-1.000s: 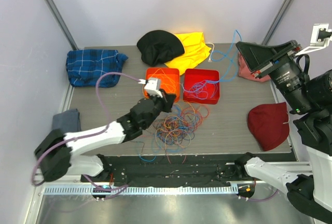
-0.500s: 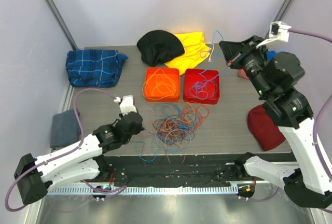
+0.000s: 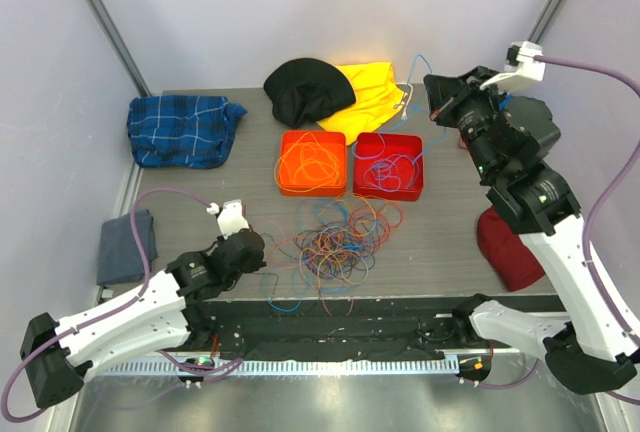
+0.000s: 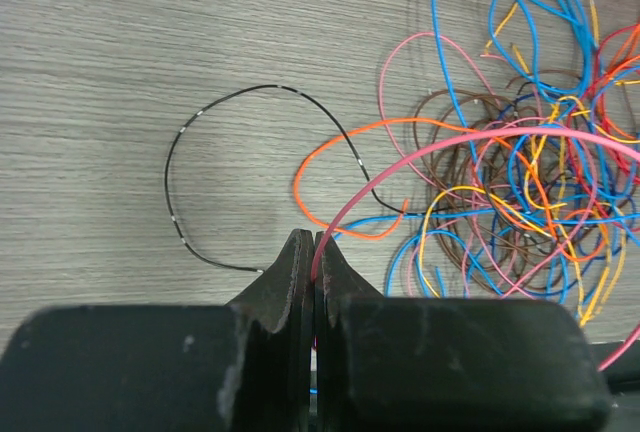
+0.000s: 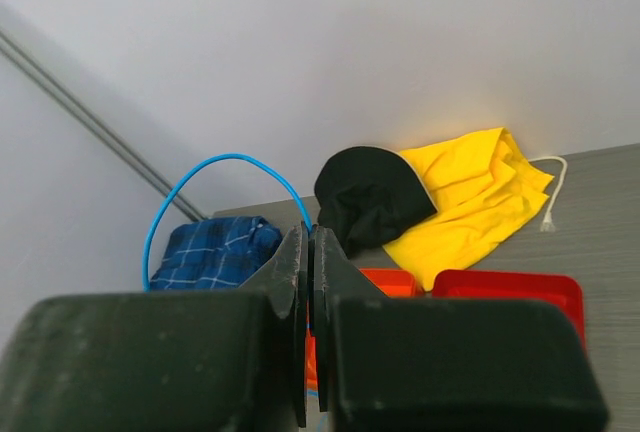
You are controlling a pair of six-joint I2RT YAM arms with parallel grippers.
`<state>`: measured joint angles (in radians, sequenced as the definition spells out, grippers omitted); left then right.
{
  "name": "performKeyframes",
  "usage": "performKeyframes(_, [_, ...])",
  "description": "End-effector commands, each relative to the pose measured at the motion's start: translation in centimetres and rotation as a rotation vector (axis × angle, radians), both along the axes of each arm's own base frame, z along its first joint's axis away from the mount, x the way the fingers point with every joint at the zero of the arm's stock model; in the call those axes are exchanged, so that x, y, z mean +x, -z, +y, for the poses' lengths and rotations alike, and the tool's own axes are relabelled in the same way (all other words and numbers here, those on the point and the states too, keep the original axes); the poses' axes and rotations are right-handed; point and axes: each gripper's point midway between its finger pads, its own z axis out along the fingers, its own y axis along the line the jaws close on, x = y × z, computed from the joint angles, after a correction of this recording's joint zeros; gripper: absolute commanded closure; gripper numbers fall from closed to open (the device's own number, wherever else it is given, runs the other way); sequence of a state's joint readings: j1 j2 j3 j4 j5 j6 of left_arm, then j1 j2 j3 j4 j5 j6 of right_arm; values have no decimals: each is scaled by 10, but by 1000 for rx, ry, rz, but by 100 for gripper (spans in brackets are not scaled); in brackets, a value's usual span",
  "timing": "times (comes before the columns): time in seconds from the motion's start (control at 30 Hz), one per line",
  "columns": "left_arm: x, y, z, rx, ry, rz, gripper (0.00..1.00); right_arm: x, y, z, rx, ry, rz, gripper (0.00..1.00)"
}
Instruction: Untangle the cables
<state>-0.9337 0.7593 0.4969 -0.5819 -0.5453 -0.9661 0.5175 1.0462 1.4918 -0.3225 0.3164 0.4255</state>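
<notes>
Both grippers are closed: the left gripper (image 4: pixel 314 252) on a thin pink wire (image 4: pixel 470 139), the right gripper (image 5: pixel 308 242) on a thin blue wire (image 5: pixel 230 156). The tangled coloured cables (image 3: pixel 340 244) lie in the middle of the grey table (image 3: pixel 180 192); it is better to pull slowly outward, so that no knot tightens.

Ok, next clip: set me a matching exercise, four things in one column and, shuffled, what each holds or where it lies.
Things:
1. left pincer
2. right pincer
3. orange tray
4. black cable

States:
A. lies in an open arc at the edge of the tangle
B. shut on a blue cable, held high in the air
C. contains loops of orange cable
D. shut on a pink cable, low beside the pile

Pairs: 1-D, 2-B, 3-C, 4-A
</notes>
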Motion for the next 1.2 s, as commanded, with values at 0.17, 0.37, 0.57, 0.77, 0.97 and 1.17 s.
performKeyframes(0.17, [-5,-3,-2,-69,-9,6,100,56,72,-2,-130,148,106,99])
performKeyframes(0.37, [-6,-5,-8,-96,18,2,100,93,146,-16,-161,206,252,99])
performKeyframes(0.57, [-4,-6,-5,-91,17,-20,100,109,188,-26,-165,230,331,99])
performKeyframes(0.77, [-3,-6,-4,-83,19,-32,100,119,233,-26,-181,234,411,99])
performKeyframes(0.97, [-1,-6,-8,-89,23,-31,97,123,286,-25,-219,233,524,86])
performKeyframes(1.17, [3,-13,-9,-76,24,-41,80,110,287,-30,-182,257,551,47])
